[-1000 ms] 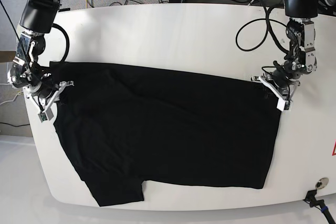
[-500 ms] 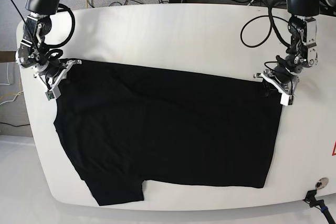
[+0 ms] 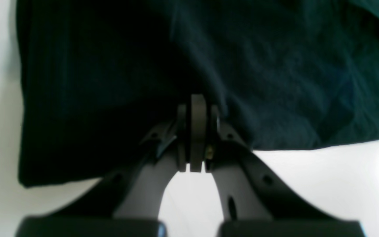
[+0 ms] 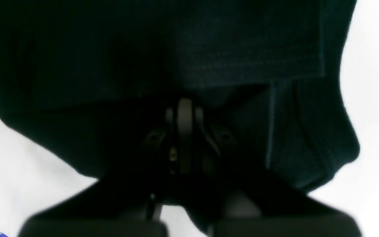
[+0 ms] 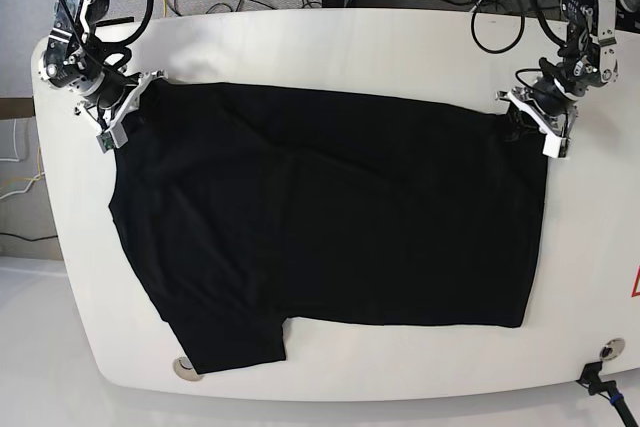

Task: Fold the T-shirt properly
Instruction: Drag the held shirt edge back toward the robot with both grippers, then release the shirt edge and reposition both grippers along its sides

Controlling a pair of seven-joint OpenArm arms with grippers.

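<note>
— Where was the T-shirt [image 5: 330, 217] when you looked?

— Spread flat on the white tabletop [image 5: 330, 47], plain black side up, one sleeve reaching toward the near edge. I saw no print on it.

— And the fingers?

— I had both sets clenched on cloth. The left gripper [image 5: 533, 124] pinched the shirt's far corner on the base view's right; from its wrist camera the fingers [image 3: 197, 131] were pressed together with fabric bunched around their tips. The right gripper [image 5: 120, 112] pinched the opposite far corner, its fingers [image 4: 185, 131] buried in dark folds beside a stitched hem.
</note>
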